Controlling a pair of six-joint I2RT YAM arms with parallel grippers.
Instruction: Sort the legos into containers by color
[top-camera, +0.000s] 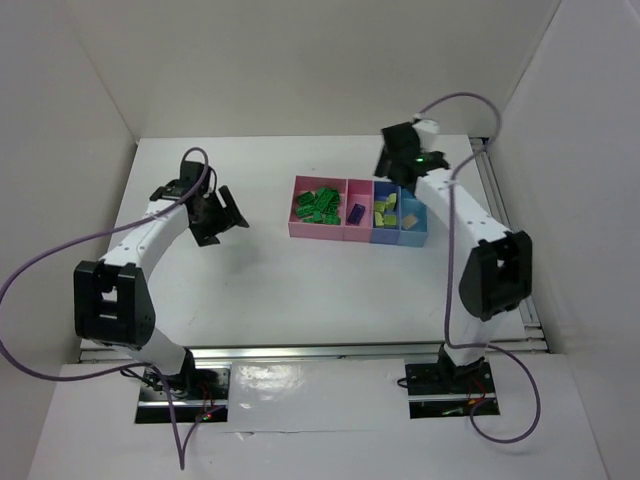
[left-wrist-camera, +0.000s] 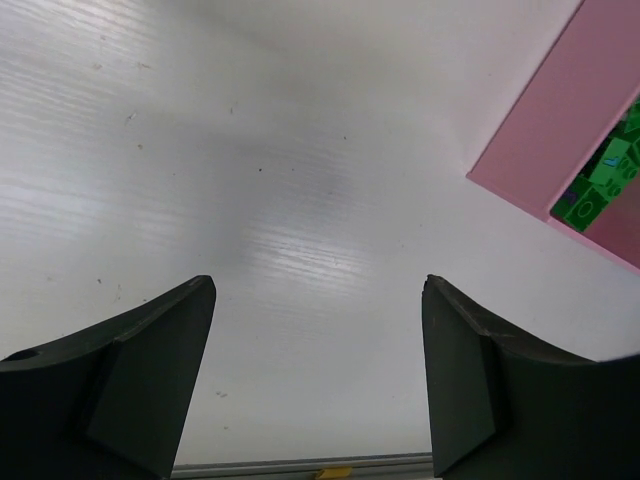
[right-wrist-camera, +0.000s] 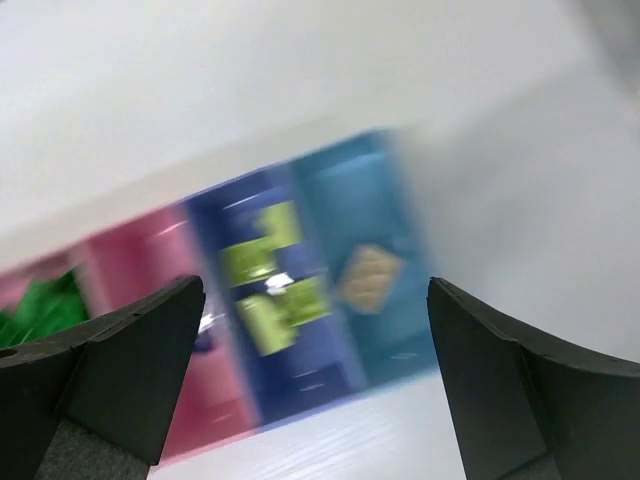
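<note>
Left gripper (top-camera: 222, 215): fingers spread wide and holding nothing; it hangs over bare table (top-camera: 300, 290), well left of the containers (top-camera: 300, 232)
Left wrist view: the left gripper (left-wrist-camera: 318, 283) shows both dark fingers apart with white table (left-wrist-camera: 250, 150) between them; only a corner of the large pink bin (left-wrist-camera: 540, 130) enters at the right edge, with a few dark green legos (left-wrist-camera: 600, 180) inside it
Right gripper (top-camera: 392, 165): jaws wide apart, nothing between them; it sits above the far edge of the row, near the blue bin (top-camera: 385, 238)
Right wrist view: blurred; the right gripper (right-wrist-camera: 315, 285) frames the bins from above; the narrower pink bin (right-wrist-camera: 140, 260), the blue bin (right-wrist-camera: 230, 210) and the light blue bin (right-wrist-camera: 340, 200) lie side by side
Dark green legos (top-camera: 320, 205): piled in the large pink bin; the right wrist view catches only a green smear (right-wrist-camera: 45, 300) at its left edge
Purple lego (top-camera: 356, 213): in the narrower pink bin (top-camera: 357, 232); clear only from the top camera
Yellow-green legos (top-camera: 385, 212): in the blue bin; the right wrist view separates them into several bricks (right-wrist-camera: 270, 300)
Beige lego (top-camera: 410, 219): alone in the light blue bin (top-camera: 412, 238); the right wrist view shows it tilted (right-wrist-camera: 370, 278)
Loose legos on the table: none seen in any view
</note>
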